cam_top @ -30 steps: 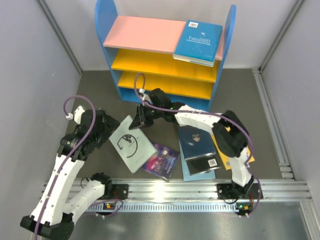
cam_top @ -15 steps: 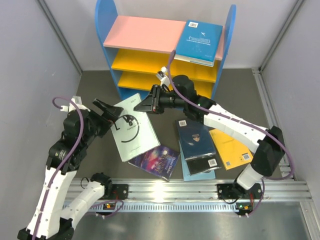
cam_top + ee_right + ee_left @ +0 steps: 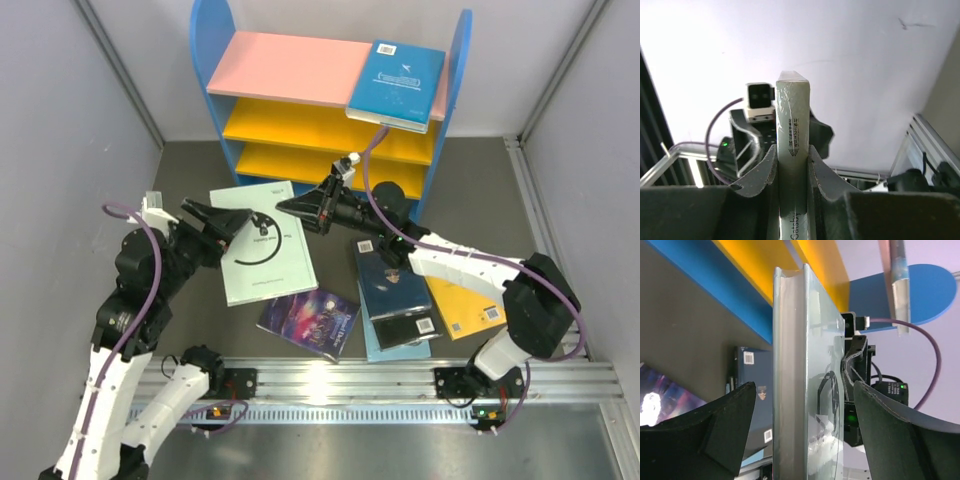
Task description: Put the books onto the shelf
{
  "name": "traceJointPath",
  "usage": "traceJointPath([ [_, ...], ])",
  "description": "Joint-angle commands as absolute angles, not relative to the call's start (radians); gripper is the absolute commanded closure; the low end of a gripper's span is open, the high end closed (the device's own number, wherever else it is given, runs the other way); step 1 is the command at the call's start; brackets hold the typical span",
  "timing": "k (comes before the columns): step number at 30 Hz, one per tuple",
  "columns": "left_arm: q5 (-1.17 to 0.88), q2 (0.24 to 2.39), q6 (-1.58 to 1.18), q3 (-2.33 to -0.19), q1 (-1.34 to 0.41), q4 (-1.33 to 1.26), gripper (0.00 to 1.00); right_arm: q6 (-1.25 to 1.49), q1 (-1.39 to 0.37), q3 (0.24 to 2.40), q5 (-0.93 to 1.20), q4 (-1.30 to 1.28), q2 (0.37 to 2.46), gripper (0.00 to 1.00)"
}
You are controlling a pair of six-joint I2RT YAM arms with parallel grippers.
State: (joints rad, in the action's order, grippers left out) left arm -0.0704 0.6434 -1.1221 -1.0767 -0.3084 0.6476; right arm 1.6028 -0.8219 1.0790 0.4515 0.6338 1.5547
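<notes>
While the right gripper (image 3: 290, 208) pinches the pale mint book (image 3: 262, 258) by its far right edge, the left gripper (image 3: 225, 232) stands spread astride the opposite edge, gripping nothing. That book hangs between them, just in front of the shelf (image 3: 205, 50), its long axis pointing roughly shelfward. The right arm is nearer. Seven books: one held, one teal book (image 3: 397, 82) on the pink top, five on the table (image 3: 180, 160).
</notes>
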Motion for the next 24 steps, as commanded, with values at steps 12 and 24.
traceJointPath([
  [12, -0.252, 0.692, -1.189, -1.052, -0.31, 0.384, 1.0, 1.735, -0.818, 1.071, 0.422, 0.989, 1.476, 1.0],
  [24, -0.192, 0.934, -1.086, -1.37, -0.308, 0.362, 1.0, 1.568, -0.816, 1.062, 0.453, 0.723, 1.318, 0.4],
])
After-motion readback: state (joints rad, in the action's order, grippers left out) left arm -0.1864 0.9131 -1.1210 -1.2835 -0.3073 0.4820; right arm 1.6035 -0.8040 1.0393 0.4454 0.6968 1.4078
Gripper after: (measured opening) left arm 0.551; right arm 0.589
